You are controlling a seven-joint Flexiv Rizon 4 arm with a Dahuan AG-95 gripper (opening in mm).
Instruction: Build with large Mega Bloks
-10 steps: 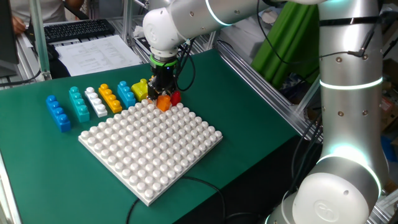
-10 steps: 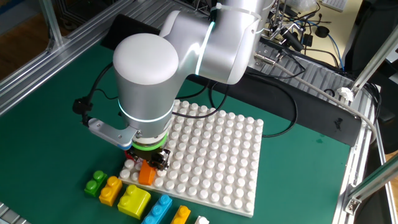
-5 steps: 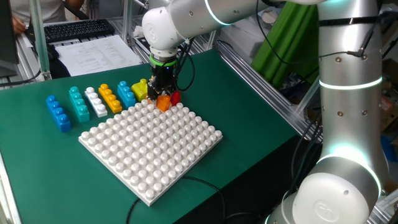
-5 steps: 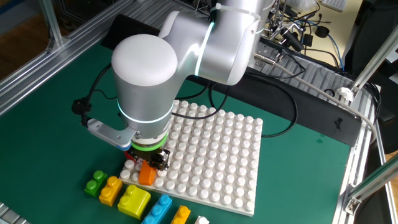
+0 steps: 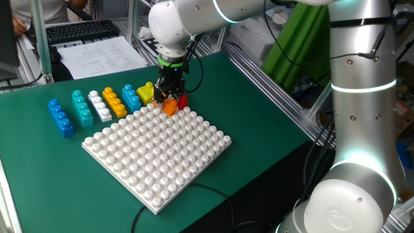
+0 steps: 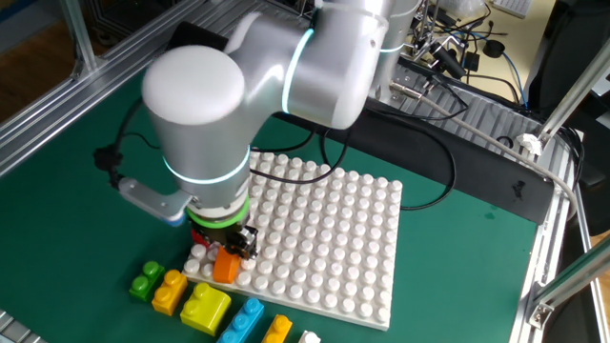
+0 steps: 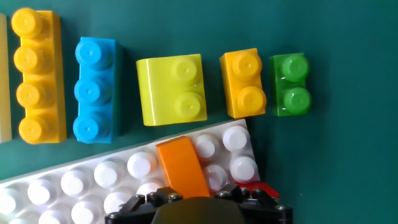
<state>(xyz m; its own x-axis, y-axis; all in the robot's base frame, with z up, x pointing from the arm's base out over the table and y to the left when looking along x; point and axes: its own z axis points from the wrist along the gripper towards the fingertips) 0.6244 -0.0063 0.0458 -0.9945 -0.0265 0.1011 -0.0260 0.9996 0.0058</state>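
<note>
Currently my gripper [image 6: 227,255] grips the orange block [image 7: 181,167] at the baseplate [image 6: 324,248] corner (loose bricks [image 7: 171,89] just beside that edge).

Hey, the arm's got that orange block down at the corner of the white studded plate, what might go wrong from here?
1. The smooth orange plastic block looks tilted across the white studded baseplate, so it may not seat.
2. It sits at the plate's corner; pressing could shift the plate toward the yellow-green block.
3. A red piece lies close to the pincer.
</note>
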